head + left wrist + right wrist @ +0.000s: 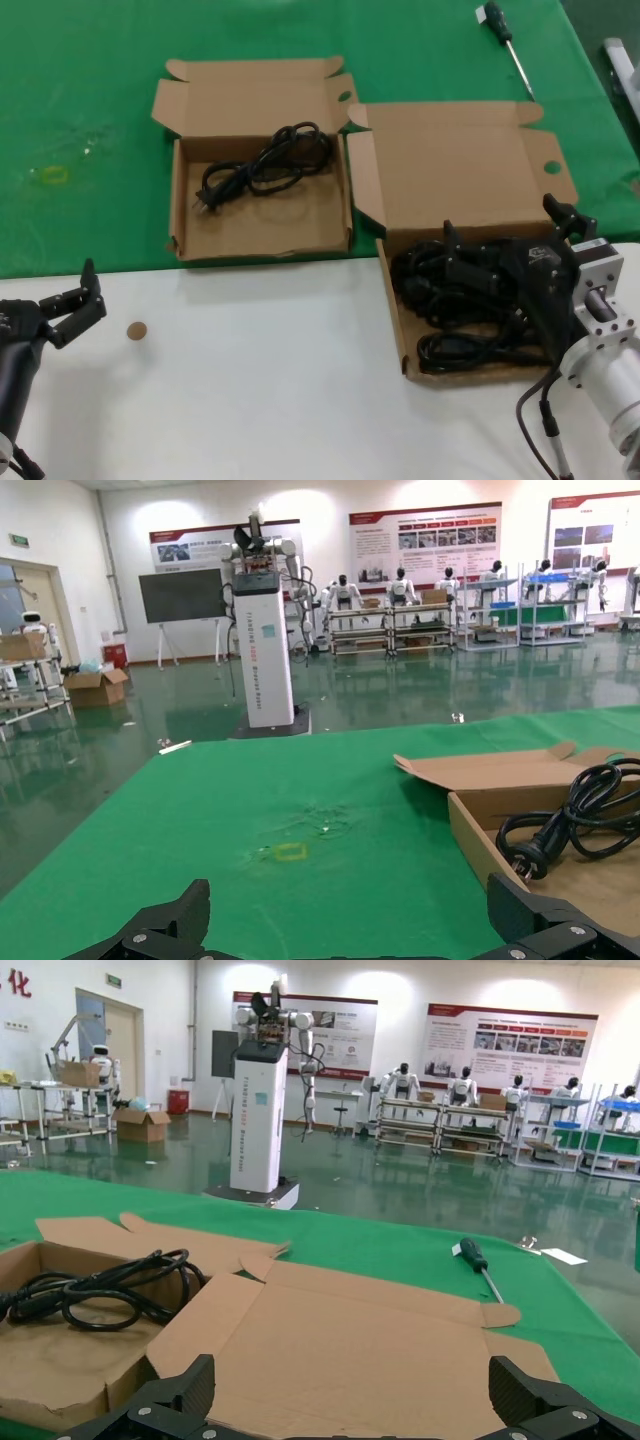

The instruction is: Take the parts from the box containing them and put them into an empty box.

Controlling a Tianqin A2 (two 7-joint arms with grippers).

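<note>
Head view shows two open cardboard cartons side by side on the counter, straddling the edge of a green cloth that covers its far part. On the right sits the larger carton with a tall lid panel and a round hole in its side flap; a heap of black coiled power cables fills it. The right gripper is above this carton, and its fingers are spread and holding nothing. To the left and slightly farther away stands the smaller carton with a short lid, holding one coiled cable with its plug pointing left; the same cable shows in the left wrist view. The left gripper hovers over the white near-left part of the counter, well apart from both cartons, fingers spread and holding nothing. A small brown disc lies on the counter just right of it. A screwdriver lies on the cloth beyond the larger carton.
</note>
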